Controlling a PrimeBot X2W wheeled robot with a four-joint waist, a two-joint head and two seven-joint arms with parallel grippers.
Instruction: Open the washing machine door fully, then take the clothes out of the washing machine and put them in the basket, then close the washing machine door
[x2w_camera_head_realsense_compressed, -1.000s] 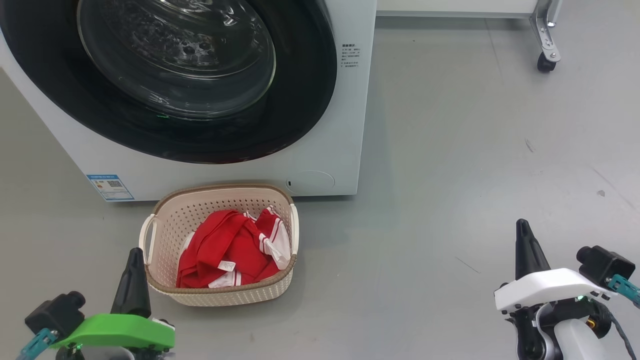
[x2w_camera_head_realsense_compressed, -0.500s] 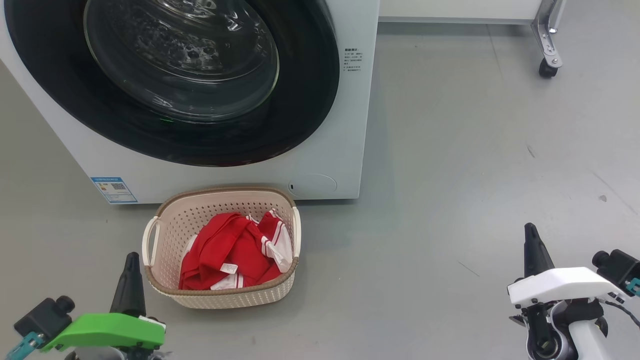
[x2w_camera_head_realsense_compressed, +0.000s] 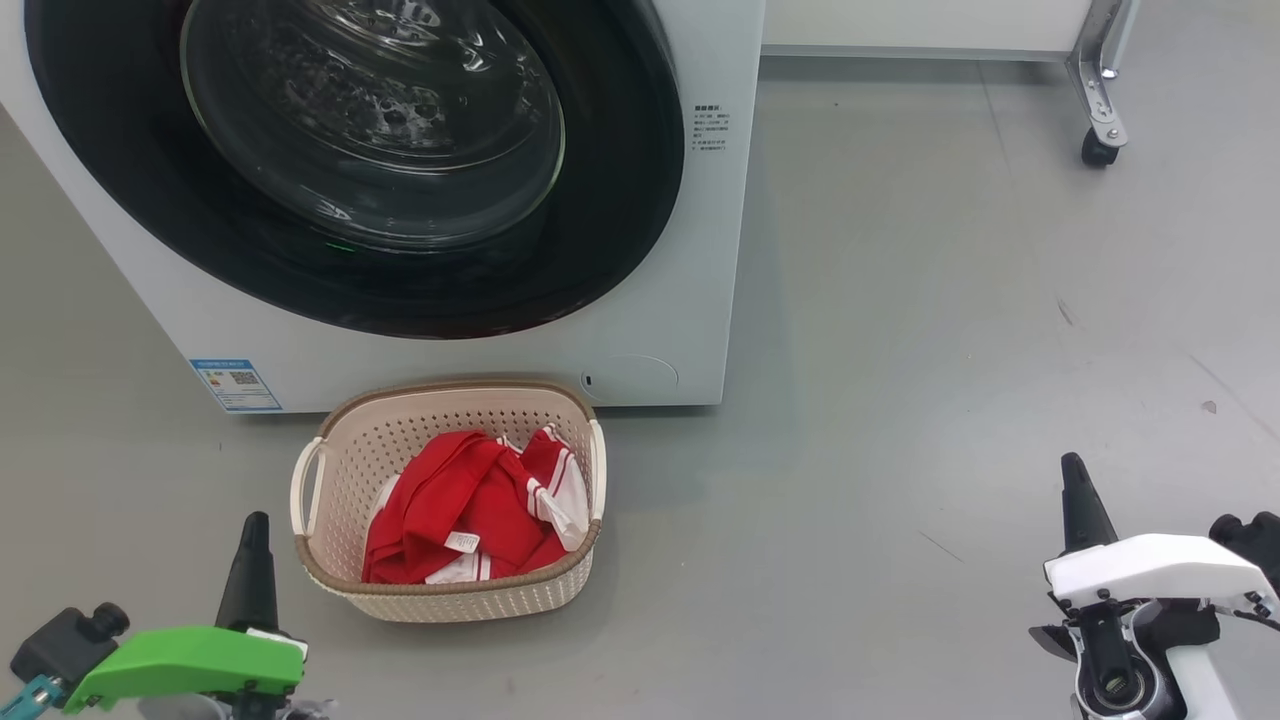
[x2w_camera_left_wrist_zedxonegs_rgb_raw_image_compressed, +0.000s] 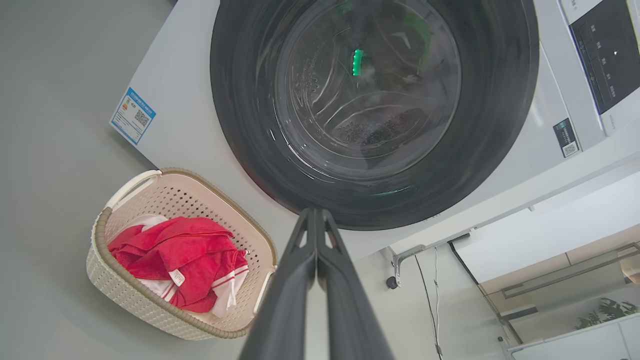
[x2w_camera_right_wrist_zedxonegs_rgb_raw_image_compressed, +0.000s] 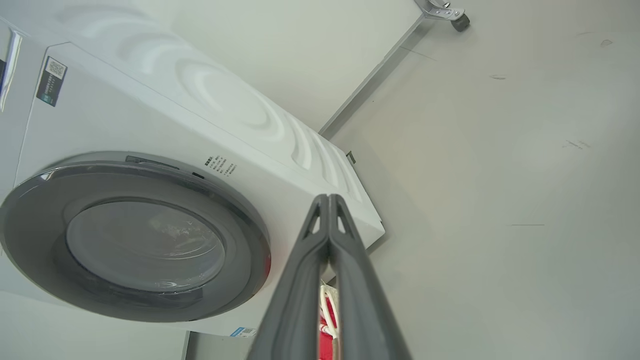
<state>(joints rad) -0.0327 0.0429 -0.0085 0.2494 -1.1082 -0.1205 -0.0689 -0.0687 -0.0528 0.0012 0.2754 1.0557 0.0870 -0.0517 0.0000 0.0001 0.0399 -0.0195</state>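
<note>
Left end effector (x2w_camera_head_realsense_compressed: 252, 545) sits low, fingers pressed together, holding nothing. Just right of it is the basket (x2w_camera_head_realsense_compressed: 452, 588) on the grey floor (x2w_camera_head_realsense_compressed: 900, 330), with the clothes (x2w_camera_head_realsense_compressed: 455, 500) piled inside, red with white trim. Ahead of both is the washing machine (x2w_camera_head_realsense_compressed: 700, 260), white, with a blue label (x2w_camera_head_realsense_compressed: 236, 385) at its lower corner. The washing machine door (x2w_camera_head_realsense_compressed: 630, 200) lies flat against the front, closed, glass glossy. The floor is smooth with a few dark scuffs. Right end effector (x2w_camera_head_realsense_compressed: 1080, 495) is well right of the basket, fingers together, empty. Far ahead of it is a metal leg on a caster (x2w_camera_head_realsense_compressed: 1097, 152).
</note>
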